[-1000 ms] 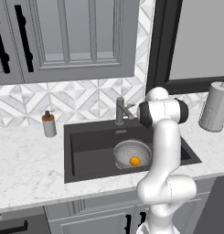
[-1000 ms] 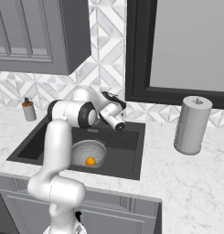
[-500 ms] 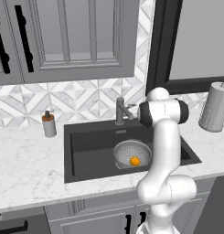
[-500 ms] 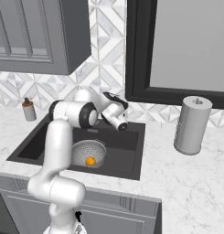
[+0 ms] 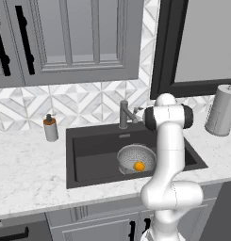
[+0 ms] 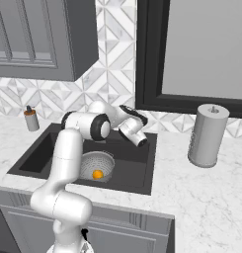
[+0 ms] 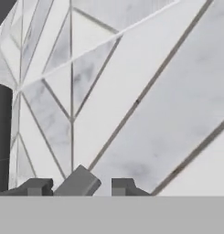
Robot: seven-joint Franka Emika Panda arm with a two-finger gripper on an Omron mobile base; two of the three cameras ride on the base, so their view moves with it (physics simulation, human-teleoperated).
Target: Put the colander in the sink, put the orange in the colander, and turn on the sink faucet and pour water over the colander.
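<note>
The colander (image 5: 136, 157), a round pierced silver bowl, is seen upright in the sink (image 5: 88, 157) right of mid-frame, the orange (image 5: 139, 166) inside it. The faucet (image 5: 124, 114), a grey upright post, stands at the sink's back edge, its lever (image 7: 77, 183) lying between the part-open gripper (image 7: 79, 186) fingers; contact cannot be told.

Sink (image 5: 88, 160) set in the counter (image 5: 27, 174), colander (image 5: 131, 156) in its right half, orange (image 5: 139, 166) inside the colander, faucet (image 5: 125, 114) behind the sink, soap bottle (image 5: 50, 128) to its left, paper towel roll (image 5: 222, 110) far right
</note>
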